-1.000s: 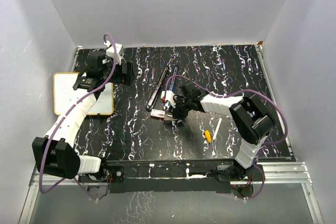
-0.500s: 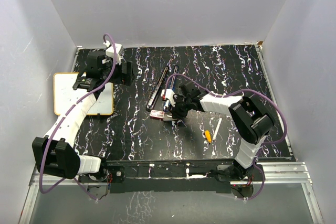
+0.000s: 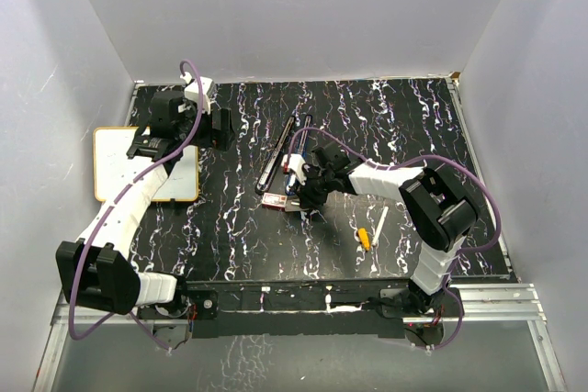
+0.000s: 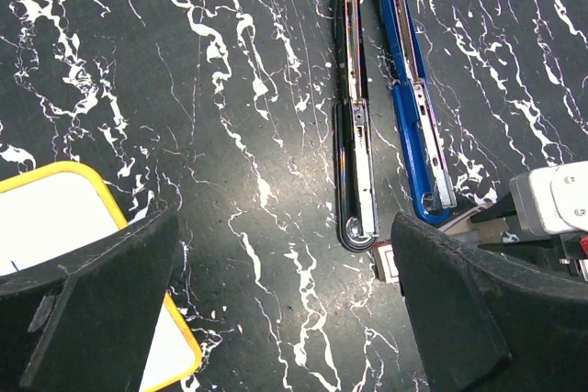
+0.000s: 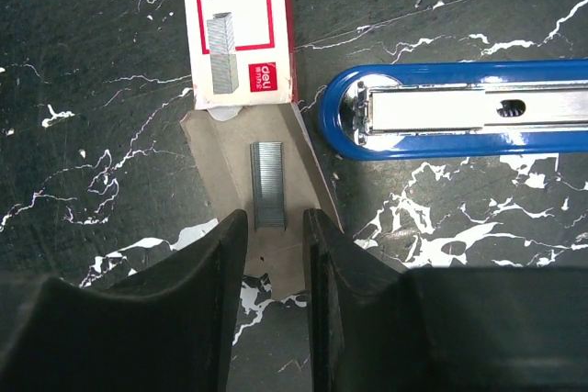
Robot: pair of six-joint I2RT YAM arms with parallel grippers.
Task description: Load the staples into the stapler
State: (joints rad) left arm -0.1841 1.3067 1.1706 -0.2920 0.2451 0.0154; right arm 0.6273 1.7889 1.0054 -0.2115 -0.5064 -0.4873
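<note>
So the right gripper [image 5: 275, 227] hangs over the tan tray [image 5: 216, 167] slid out of the red-and-white staples box [image 5: 237, 20]. Fingers are narrowly apart, clamped on nothing. The loose staple strip [image 5: 268, 181] lies dead ahead of the gap, long axis in line with the fingers, near end just at the tips. The blue stapler [image 5: 459, 117], magazine open, lies beside the tray, crosswise to the strip. The left gripper [image 4: 285, 227] is spread wide, empty and farther off, so I'd say it's the right arm's pick.
</note>
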